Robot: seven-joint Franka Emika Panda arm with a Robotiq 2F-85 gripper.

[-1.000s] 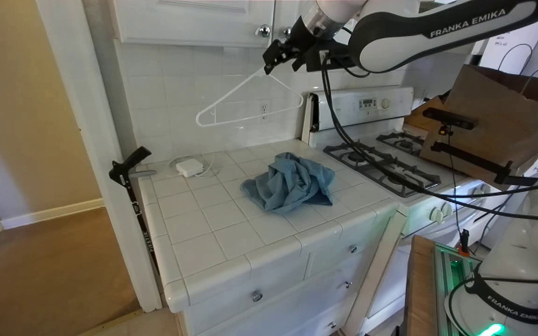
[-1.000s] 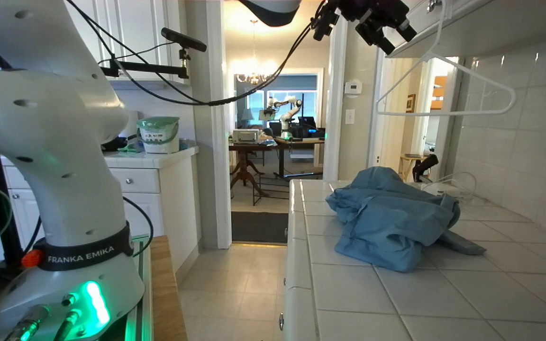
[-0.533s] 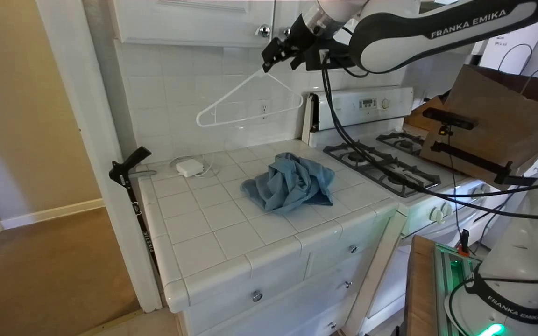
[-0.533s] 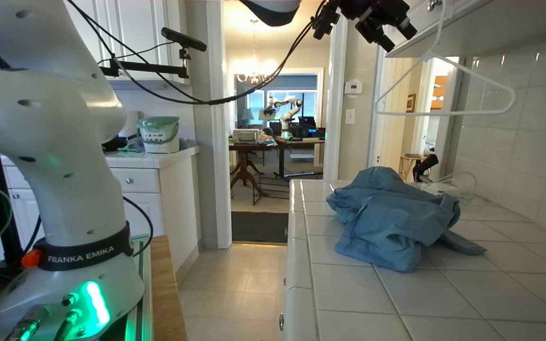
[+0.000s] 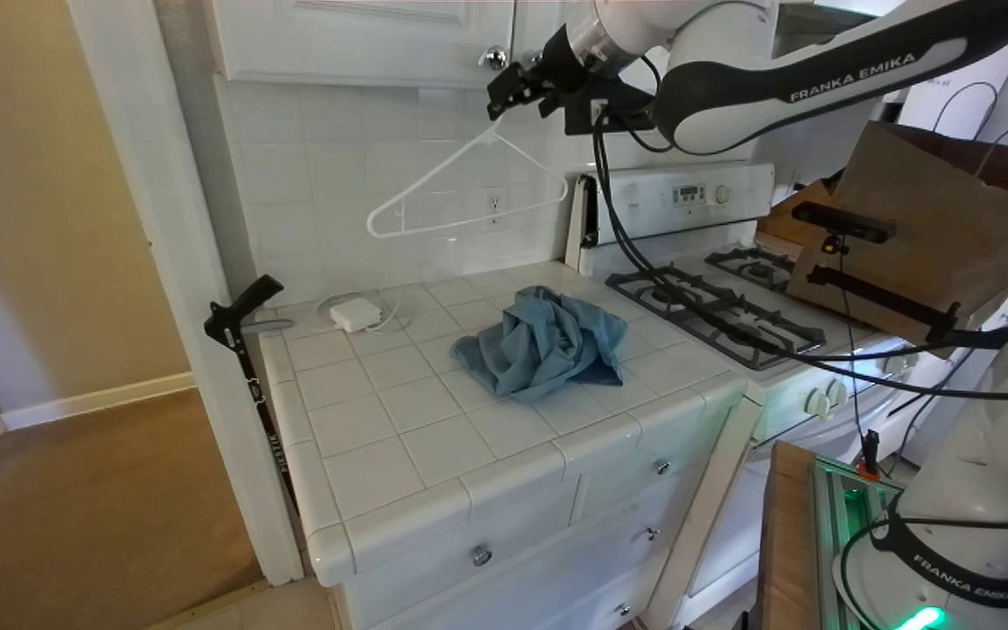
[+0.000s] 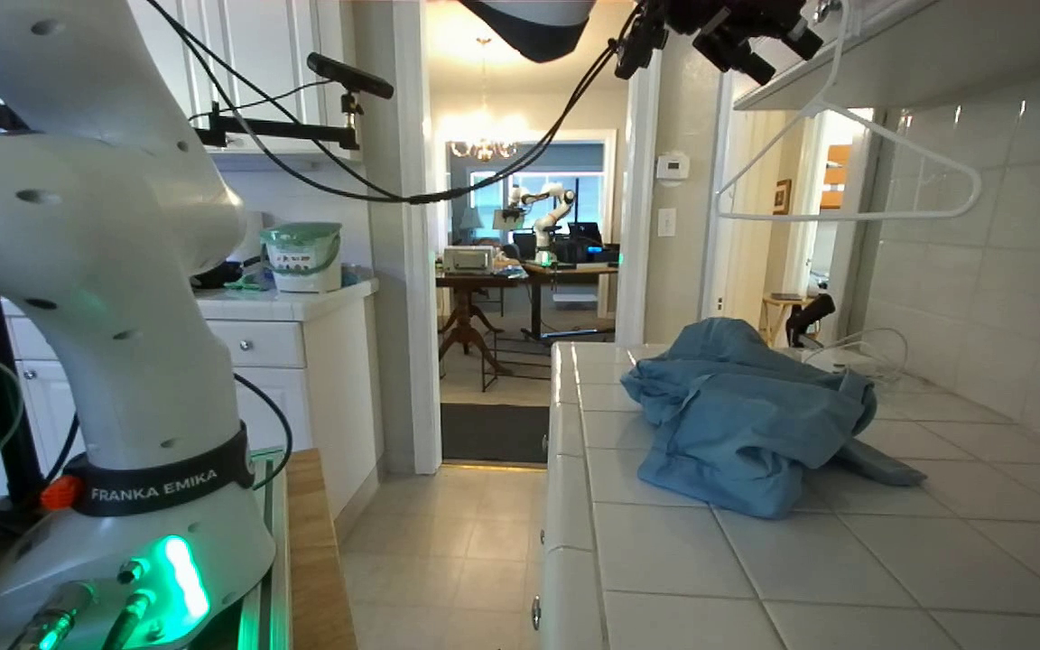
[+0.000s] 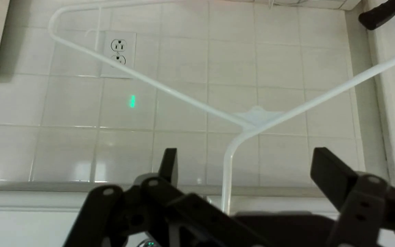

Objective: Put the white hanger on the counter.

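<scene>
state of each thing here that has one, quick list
White hanger, hanging above the counter
Gripper, open, holding nothing
Blue cloth, crumpled on the counter
Drawers, shut
Upper cabinet door, shut
Stove burners, no flame visible
Robot base light, lit green
Paper bag, handles up

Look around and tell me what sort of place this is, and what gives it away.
A kitchen, most likely in a home: there is a gas stove, a white tiled counter built over drawers, and a white cabinet mounted above it.
</scene>
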